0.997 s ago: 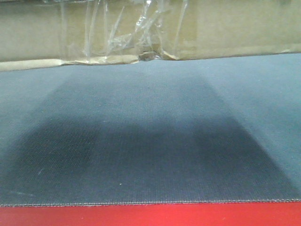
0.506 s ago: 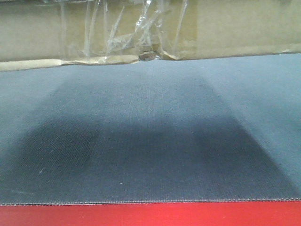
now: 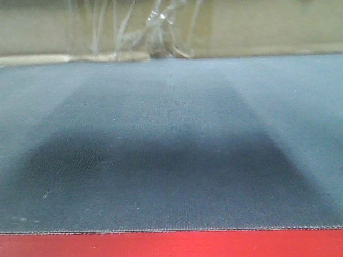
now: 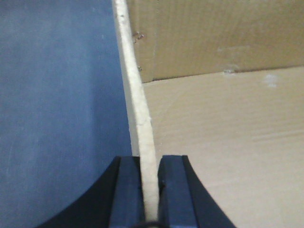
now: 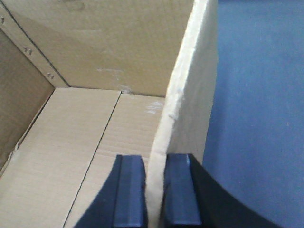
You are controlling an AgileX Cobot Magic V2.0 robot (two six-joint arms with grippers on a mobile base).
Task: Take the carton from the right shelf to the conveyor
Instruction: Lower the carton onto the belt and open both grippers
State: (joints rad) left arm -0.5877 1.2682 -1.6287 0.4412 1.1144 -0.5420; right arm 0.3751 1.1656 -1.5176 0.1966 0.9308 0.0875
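I am seeing the conveyor (image 3: 171,160) filling the front view, with the carton (image 3: 257,27) sitting across the top of the frame. The left gripper (image 4: 151,190) and right gripper (image 5: 156,190) are each pinching a thin carton wall. I am worrying that uneven pulling could tear or tip it.

The front view is dim and soft, blurriest along 12 o'clock, where clear tape (image 3: 161,37) on the carton (image 3: 268,27) catches small glints. A broad shadow darkens the conveyor belt (image 3: 171,171) from centre to 6 o'clock; its 9 and 3 o'clock sides are paler. Both wrist views are evenly lit, with the left hand (image 4: 149,190) and right hand (image 5: 154,190) dark and unfocused at 6 o'clock.
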